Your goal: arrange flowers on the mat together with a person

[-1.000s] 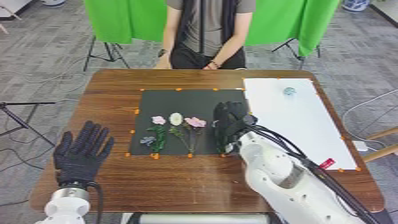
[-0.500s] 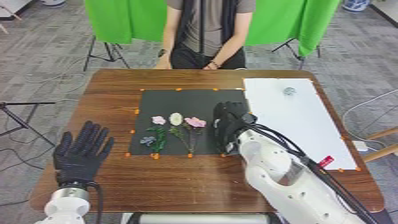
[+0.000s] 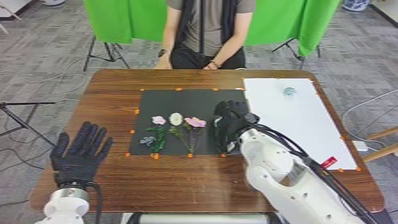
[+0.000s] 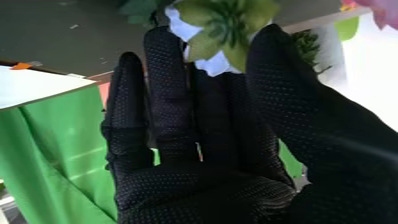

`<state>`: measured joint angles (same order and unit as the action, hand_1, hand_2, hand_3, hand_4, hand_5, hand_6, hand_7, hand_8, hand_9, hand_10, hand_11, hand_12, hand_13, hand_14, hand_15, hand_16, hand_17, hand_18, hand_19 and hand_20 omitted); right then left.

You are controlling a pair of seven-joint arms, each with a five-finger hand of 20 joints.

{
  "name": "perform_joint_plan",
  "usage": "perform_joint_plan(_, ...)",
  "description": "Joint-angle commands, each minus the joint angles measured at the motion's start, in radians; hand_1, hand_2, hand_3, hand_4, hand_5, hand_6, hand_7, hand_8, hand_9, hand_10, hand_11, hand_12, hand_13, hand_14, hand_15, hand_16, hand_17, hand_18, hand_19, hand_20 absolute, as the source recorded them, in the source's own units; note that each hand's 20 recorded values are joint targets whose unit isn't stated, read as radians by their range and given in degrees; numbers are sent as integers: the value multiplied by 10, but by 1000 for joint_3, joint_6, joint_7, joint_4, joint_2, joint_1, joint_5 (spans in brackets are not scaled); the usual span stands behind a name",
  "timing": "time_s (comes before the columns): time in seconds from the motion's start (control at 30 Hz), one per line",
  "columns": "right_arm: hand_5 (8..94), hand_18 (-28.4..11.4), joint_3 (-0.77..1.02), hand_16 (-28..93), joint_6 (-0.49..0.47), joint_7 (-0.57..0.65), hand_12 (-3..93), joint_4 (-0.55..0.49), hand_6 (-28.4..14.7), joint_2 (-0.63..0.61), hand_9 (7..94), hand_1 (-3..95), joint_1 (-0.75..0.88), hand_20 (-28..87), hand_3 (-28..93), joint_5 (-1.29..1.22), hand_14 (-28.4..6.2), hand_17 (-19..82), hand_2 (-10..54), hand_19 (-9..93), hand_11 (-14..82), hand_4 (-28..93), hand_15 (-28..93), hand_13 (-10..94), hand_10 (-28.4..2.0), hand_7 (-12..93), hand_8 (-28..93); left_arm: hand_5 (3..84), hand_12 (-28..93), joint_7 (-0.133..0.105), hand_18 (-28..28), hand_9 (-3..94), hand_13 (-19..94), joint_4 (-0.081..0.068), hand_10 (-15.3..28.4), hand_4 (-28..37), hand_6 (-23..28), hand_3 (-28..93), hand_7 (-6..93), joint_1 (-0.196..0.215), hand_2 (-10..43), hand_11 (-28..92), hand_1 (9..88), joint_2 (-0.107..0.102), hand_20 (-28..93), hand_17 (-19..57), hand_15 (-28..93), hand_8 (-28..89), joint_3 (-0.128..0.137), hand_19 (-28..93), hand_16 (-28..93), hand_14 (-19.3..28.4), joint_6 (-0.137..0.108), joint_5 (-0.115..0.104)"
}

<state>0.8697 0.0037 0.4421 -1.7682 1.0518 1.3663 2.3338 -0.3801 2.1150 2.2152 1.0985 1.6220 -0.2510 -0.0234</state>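
My right hand (image 3: 233, 119) is at the right side of the black mat (image 3: 169, 102), beside the row of flowers. In the right wrist view, a flower with green sepals and pale petals (image 4: 218, 30) sits between the thumb and fingertips of my right hand (image 4: 204, 190), pinched there. On the mat lie a pink flower (image 3: 159, 120), a white flower (image 3: 176, 119), another pink flower (image 3: 195, 122) and a blue-grey flower (image 3: 147, 141), with green stems and leaves. My left hand (image 3: 78, 162) stays left of the mat, open with fingers straight.
A white sheet (image 3: 289, 120) covers the table's right side, with a small pale-blue object (image 3: 290, 91) near its far end. Orange markers dot the mat's border. Bare brown wood (image 3: 178, 185) lies in front of the mat.
My left hand has shifted slightly to the left. My right hand keeps nearly the same place beside the flowers, and the flowers on the mat have not moved.
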Motion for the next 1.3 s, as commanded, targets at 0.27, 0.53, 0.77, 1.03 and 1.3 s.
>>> perform_joint_plan(0.27, 557, -206, 55, 179, 60, -1, 163, -93, -22, -25, 570, 436, 23, 253, 799, -75, -126, 200, -95, 714, 162, -283, 472, 494, -148, 220, -152, 472, 55, -2, 148, 399, 294, -7, 132, -283, 82, 753, 127, 16, 145, 176, 231, 9, 88, -65, 248, -104, -1, 377, -67, 142, 17, -2)
perform_joint_plan(0.53, 528, -201, 244, 154, 120, -81, 160, -188, -37, -70, 527, 343, 87, 224, 802, -428, -140, 186, 6, 678, 143, -278, 384, 462, -164, 194, -134, 472, 55, -18, 149, 398, 294, -3, 131, -283, 83, 752, 126, 23, 144, 177, 230, 5, 90, -65, 245, -104, 5, 376, -67, 141, 20, -8)
perform_joint_plan(0.77, 513, -197, 506, 179, 85, -211, 136, -219, -38, -126, 475, 294, 216, 147, 793, -1146, -146, 140, 68, 550, 85, -266, 179, 413, -139, 172, -125, 460, 56, -22, 149, 392, 293, -2, 131, -283, 80, 751, 126, 25, 141, 173, 227, 4, 90, -65, 242, -104, 13, 375, -66, 141, 32, -7)
perform_joint_plan(1.03, 494, -187, 710, 176, 60, -297, 116, -246, -26, -152, 453, 273, 387, 126, 796, -1482, -132, 131, 82, 466, 52, -258, 113, 375, -119, 154, -119, 462, 56, -28, 149, 392, 294, -4, 131, -283, 82, 749, 126, 28, 142, 173, 224, 2, 91, -64, 240, -103, 22, 372, -65, 140, 39, -8)
perform_joint_plan(1.3, 475, -180, 890, 162, 5, -327, 107, -344, -23, -78, 438, 255, 638, 122, 802, -1536, -129, 128, 91, 414, 49, -258, 104, 354, -116, 144, -114, 464, 56, -37, 149, 392, 295, -5, 131, -283, 83, 752, 124, 32, 144, 174, 219, 8, 92, -64, 239, -102, 36, 372, -64, 138, 44, 4)
